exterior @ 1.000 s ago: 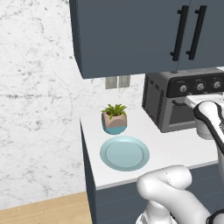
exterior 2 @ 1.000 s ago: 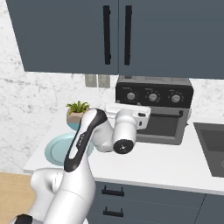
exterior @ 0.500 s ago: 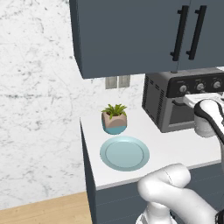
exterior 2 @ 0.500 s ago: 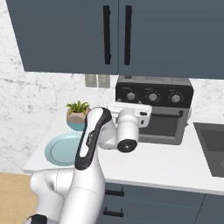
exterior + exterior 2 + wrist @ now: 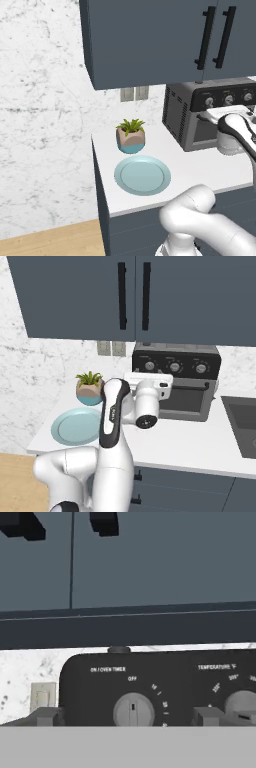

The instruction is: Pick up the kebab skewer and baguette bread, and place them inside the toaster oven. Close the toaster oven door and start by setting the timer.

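The toaster oven (image 5: 176,387) stands on the counter against the wall, its door (image 5: 187,401) shut with the bar handle (image 5: 192,387) along the top edge. My gripper (image 5: 127,717) is open and close in front of the black knob panel. Its two dark fingertips (image 5: 47,716) flank the on/oven timer knob (image 5: 133,710), which points at off. The temperature knob (image 5: 242,703) is to the right. From the right base view my hand (image 5: 150,379) hovers level with the panel's left end. The kebab skewer and baguette bread are out of view.
A light blue plate (image 5: 142,175) lies on the white counter (image 5: 190,443) left of the oven, with a small potted plant (image 5: 131,136) behind it. Dark wall cabinets (image 5: 135,296) hang close above the oven. A sink (image 5: 242,423) lies to the right.
The arm's elbow has shifted a little to the right. The hand stays in front of the oven's knob panel and the gripper remains open.
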Robot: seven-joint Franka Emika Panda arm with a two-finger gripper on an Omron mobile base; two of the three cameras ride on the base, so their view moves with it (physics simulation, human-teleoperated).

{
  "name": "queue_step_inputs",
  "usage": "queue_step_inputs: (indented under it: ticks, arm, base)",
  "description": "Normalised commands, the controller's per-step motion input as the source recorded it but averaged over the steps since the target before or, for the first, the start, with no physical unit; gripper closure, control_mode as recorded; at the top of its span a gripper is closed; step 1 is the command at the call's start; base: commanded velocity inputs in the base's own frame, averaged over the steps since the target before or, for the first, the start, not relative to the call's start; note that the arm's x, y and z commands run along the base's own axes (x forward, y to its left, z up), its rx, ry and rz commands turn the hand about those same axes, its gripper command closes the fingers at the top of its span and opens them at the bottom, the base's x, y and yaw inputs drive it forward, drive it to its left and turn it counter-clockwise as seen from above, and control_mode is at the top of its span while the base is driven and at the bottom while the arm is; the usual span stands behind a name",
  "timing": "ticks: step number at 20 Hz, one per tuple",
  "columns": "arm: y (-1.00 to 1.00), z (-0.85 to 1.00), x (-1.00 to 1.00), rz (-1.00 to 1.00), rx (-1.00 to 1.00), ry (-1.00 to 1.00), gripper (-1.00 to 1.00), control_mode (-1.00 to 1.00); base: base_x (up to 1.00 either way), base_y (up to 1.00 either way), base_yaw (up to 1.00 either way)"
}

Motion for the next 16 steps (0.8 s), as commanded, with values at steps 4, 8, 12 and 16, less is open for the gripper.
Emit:
queue_step_inputs:
  ticks: [4, 8, 12, 16]
  arm:
    - [0.0, 0.0, 0.31, 0.0, -0.07, 0.0, -1.0, -1.0]
    - [-0.05, 0.0, 0.2, 0.0, -0.07, 0.03, -1.0, -1.0]
    - [-0.05, 0.0, 0.22, 0.0, -0.04, 0.03, -1.0, -1.0]
    - [-0.15, 0.0, 0.32, 0.0, -0.01, 0.06, -1.0, -1.0]
  base:
    - [0.0, 0.0, 0.0]
    - [0.0, 0.0, 0.0]
    - [0.0, 0.0, 0.0]
    - [0.0, 0.0, 0.0]
